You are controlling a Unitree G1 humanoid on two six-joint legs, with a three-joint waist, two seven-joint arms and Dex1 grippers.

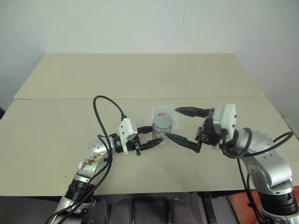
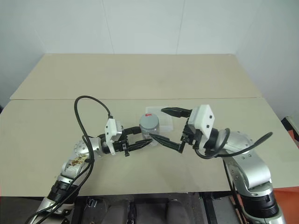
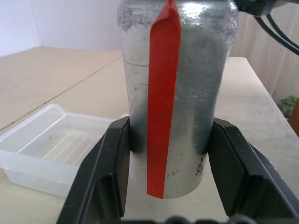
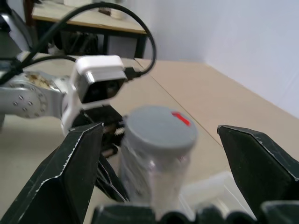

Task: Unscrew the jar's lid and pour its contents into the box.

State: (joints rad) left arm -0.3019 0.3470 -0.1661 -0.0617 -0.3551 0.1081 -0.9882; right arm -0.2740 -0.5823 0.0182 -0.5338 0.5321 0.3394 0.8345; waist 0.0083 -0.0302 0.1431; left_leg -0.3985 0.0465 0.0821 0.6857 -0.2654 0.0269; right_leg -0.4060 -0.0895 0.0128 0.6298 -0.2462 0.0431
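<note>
The silvery-grey jar (image 1: 162, 131), with a red stripe (image 3: 163, 107) down its side, stands upright just above the table. My left gripper (image 1: 155, 136) is shut on its lower body, and its black fingers (image 3: 110, 163) press both sides. The grey lid (image 4: 161, 127) with a small red mark sits on top of the jar. My right gripper (image 1: 172, 123) reaches in from the right at lid height. It is open, with one finger on each side of the lid and a gap on both sides. The clear box (image 3: 32, 172) lies on the table just behind the jar.
The beige table (image 1: 140, 74) is made of two boards with a seam across its middle. A black cable (image 1: 99, 116) loops up from my left wrist. The table's right edge runs close beside my right arm.
</note>
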